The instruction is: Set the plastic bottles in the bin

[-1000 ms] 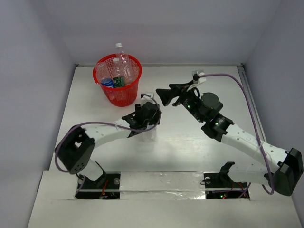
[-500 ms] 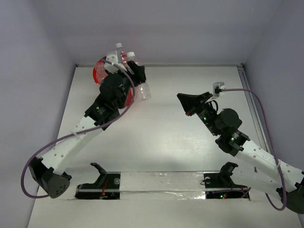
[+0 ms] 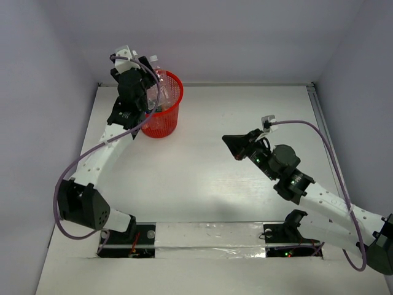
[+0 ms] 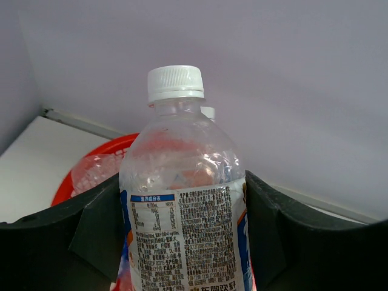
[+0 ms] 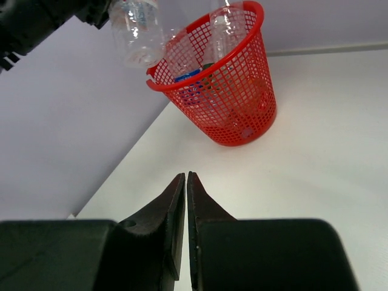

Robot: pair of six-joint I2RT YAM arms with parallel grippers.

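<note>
Bottles (image 5: 224,24) already stand in the bin (image 3: 169,117) at the far left. We hold another, a clear white-capped bottle (image 4: 182,151), just above its left rim, the left gripper (image 4: 182,230) clamped on the labelled belly. It looks empty, so light, thin-walled and slick. We judge a hard squeeze would dent it and this mid-body hold suits. Our right gripper (image 5: 183,177) hangs pinched together on nothing, right of centre.
</note>
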